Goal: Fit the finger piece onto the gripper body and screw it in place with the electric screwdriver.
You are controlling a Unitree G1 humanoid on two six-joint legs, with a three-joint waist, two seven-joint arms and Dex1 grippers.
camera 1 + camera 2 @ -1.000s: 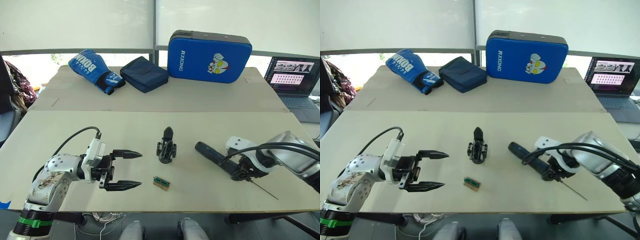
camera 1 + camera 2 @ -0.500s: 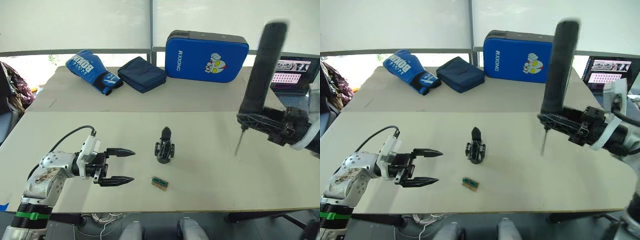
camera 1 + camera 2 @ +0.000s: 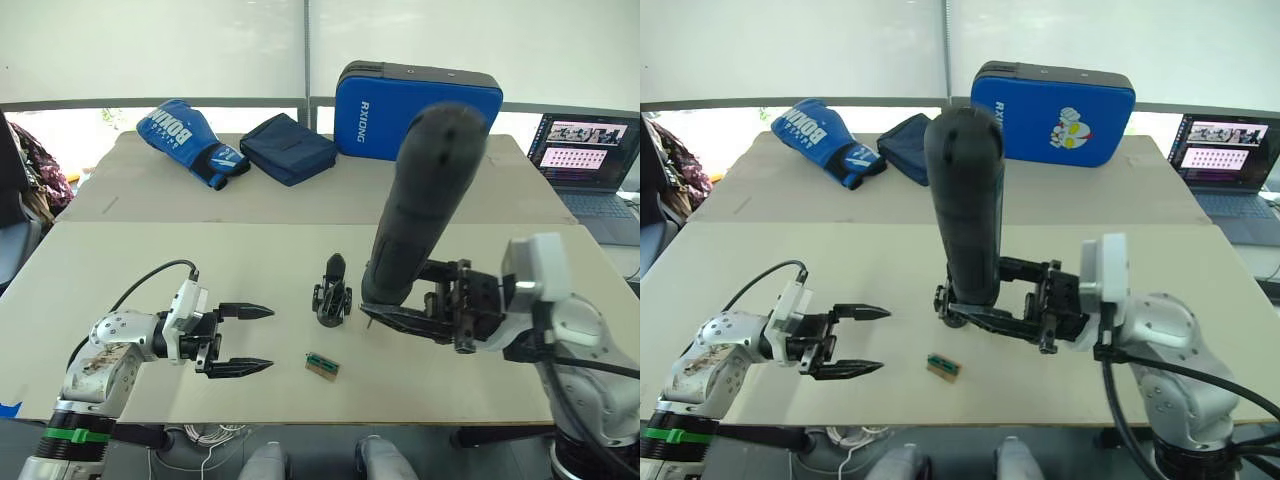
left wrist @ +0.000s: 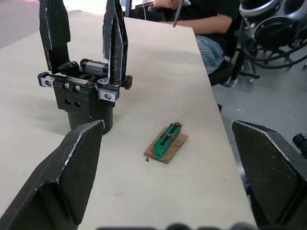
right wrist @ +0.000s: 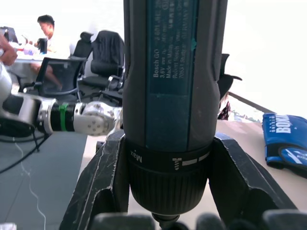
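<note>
The right gripper [image 3: 985,318] is clamped around the lower end of the long dark grey-black cylindrical electric screwdriver [image 3: 966,205], holding it upright above the pale wooden bench [image 3: 300,270] with its thick handle end on top; in the right wrist view the two fingers [image 5: 103,182] press against the tool's collar on either side. The screwdriver's lower end hangs close beside the small black gripper body [image 3: 332,293], which stands on its round base near the middle of the bench with its pointed finger up. The left gripper [image 3: 245,340] rests low over the bench to the robot's left of the body, its two black fingers spread wide and pinching nothing. Between that gripper and the body, nearer the front edge, lies a small green-and-tan rectangular block [image 3: 321,366]; the left wrist view shows it lying flat just beside the body's base [image 4: 88,108]. Along the far side of the bench sit a blue boxing glove [image 3: 190,141], a dark navy fabric pouch [image 3: 288,148] and a blue hard case [image 3: 420,100]. An open laptop [image 3: 588,150] stands at the far right.
</note>
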